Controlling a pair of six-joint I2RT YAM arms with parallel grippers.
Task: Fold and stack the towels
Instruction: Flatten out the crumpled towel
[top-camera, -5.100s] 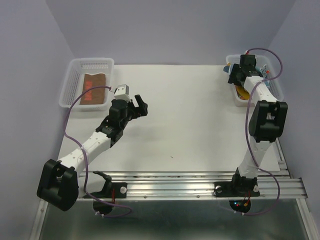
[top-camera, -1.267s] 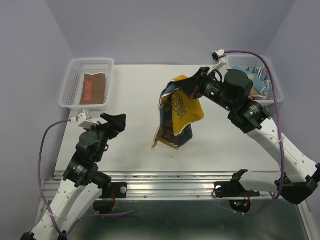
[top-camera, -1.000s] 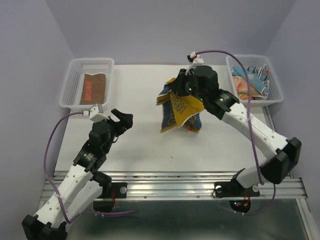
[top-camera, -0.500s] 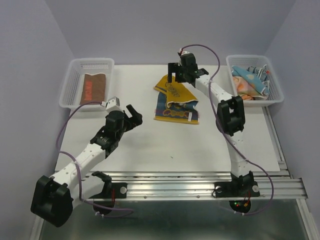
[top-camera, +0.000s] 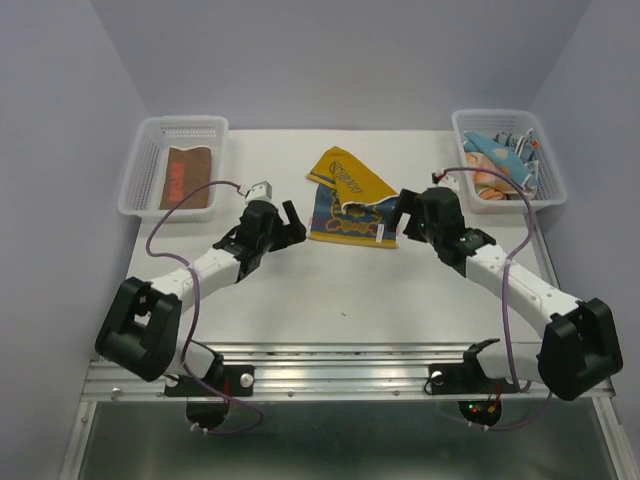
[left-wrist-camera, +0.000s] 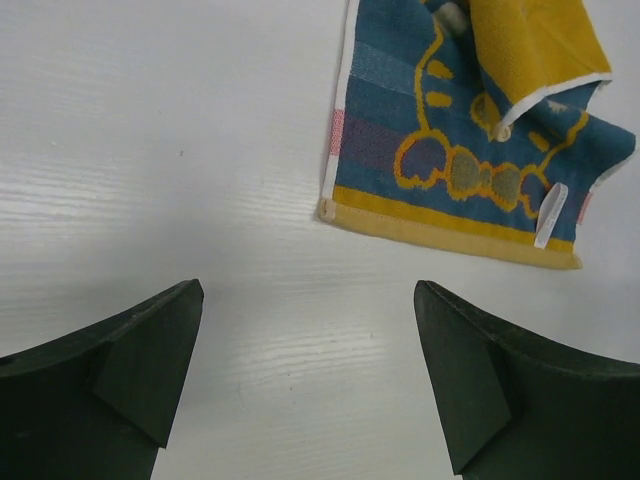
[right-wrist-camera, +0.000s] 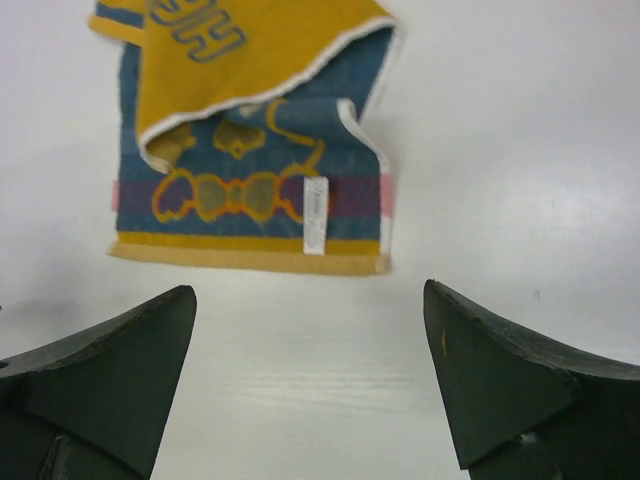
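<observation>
Left pincer (top-camera: 293, 224) stands with its jaws spread wide and grips nothing; its wrist view (left-wrist-camera: 305, 290) shows only white surface (top-camera: 340, 280) between the 2 dark fingers. Right pincer (top-camera: 403, 215) is likewise wide open and holds nothing, with bare surface between its fingers in its own wrist view (right-wrist-camera: 308, 290).

Between the 2 pincers lies the blue and yellow towel (top-camera: 348, 205), flat on the surface and free of both. From the left pincer it sits just ahead and to the right (left-wrist-camera: 460, 150), with its near yellow-hemmed corner ahead of the gap between the fingers. From the right pincer it sits just ahead and slightly left (right-wrist-camera: 250, 150), its yellow hem running across the view beyond the fingertips. 1 yellow corner is turned over onto the blue patterned face, so the towel is not spread out square. A small white label (right-wrist-camera: 314, 228) lies on the blue part near the hem.

Well off to the left pincer's outer side, the left basket (top-camera: 150, 130) holds 1 brown towel (top-camera: 186, 177) lying flat. Beyond the right pincer's outer side, the right basket (top-camera: 500, 113) holds the heaped towels (top-camera: 500, 165), a crumpled pile of blue, white and orange.
</observation>
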